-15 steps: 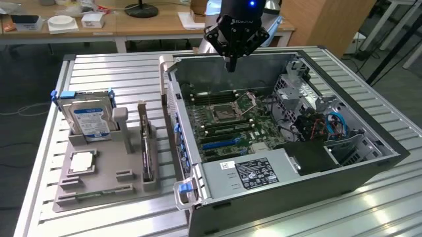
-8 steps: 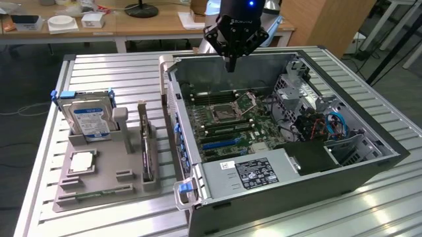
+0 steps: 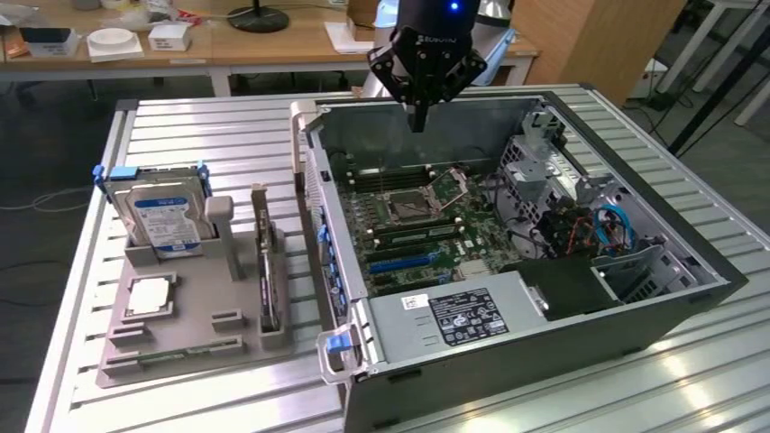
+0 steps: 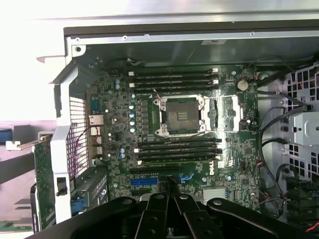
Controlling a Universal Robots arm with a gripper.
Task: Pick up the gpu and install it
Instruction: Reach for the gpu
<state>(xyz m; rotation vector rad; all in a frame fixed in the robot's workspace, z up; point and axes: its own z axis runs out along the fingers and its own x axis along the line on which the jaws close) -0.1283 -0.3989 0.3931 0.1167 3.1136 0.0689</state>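
**Black end effector clenched over the open case, gpu apart in its rack**

Exterior view: the end effector [image 3: 417, 124] hangs from the arm above the open computer case [image 3: 673, 298]. Its fingers are pinched together to a single point with nothing between them. Below it lies the motherboard [image 3: 409, 225]. The processor socket [image 3: 416, 206] sits lower than the fingertips and a little nearer the camera. The gpu [image 3: 267, 271] is well apart from the end effector, below it and toward the exterior view's left, outside the case. It stands upright on its long edge in a slot of a grey rack [image 3: 180, 338]. The rack rests on the slatted metal table [image 3: 180, 126], just beside the case's side wall. Farther from the end effector, toward the exterior view's left, a silver hard drive [image 3: 165, 216] with a blue-and-white label stands in the same rack. In front of the drive a processor chip [image 3: 148, 296] lies flat. A grey box [image 3: 463, 316] with a white label fills the near corner of the case, well below the end effector.

Wrist view: the end effector [image 4: 169, 191] shows as dark linkages meeting at closed, empty fingertips. Beyond the tips lies the motherboard [image 4: 114, 149], with the processor socket [image 4: 182, 115] straight ahead. Black memory slots [image 4: 174, 79] run past the socket, and more lie between it and the fingertips. A blue connector slot [image 4: 144, 181] sits closest, just beside the tips.
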